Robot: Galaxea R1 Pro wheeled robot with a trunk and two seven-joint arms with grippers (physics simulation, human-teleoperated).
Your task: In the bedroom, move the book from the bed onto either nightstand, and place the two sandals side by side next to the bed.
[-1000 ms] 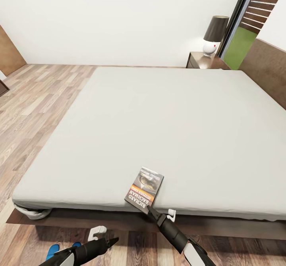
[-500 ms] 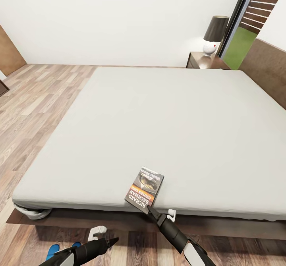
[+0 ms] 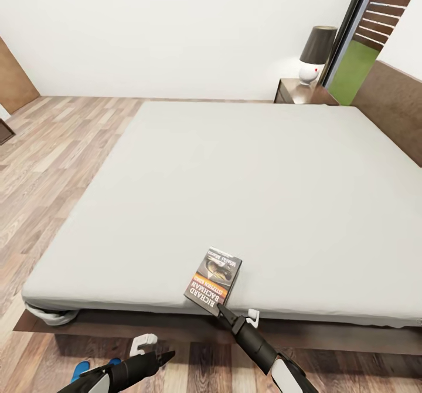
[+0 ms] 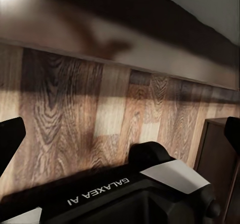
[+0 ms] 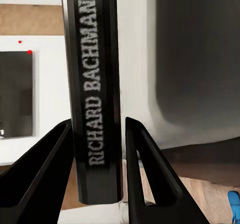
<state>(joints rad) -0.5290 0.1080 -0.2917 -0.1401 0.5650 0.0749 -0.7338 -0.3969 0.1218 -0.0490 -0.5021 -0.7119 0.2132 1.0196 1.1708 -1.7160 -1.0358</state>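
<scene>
Bedroom, one moment, contents as seen.

Bed: large low platform, dark brown frame and headboard at right, plain light grey mattress. Takes up most of the head view.

Book: thin paperback, dark pictured cover, orange band, white lettering "RICHARD BACHMAN". Held up by the right hand above the mattress near its near edge, slightly right of centre, its near corner over the mattress edge. In the right wrist view its black spine stands between the two dark fingers.

Right hand: reaches up from the near right to the book's near edge. Fingers sit on either side of the spine; a firm clamp cannot be told.

Left hand: low over the floor in front of the bed frame, near left. Fingers spread wide, nothing between them; the left wrist view shows one tip at each side of the picture with bare floor planks between.

Sandals: bright blue, partly seen on the floor at near left, beside the left arm; their arrangement cannot be told.

Nightstand: dark brown, glossy top, at the far right beside the headboard. Carries a lamp, white round base, dark shade.

Floor: light wood planks, left of the bed.
</scene>
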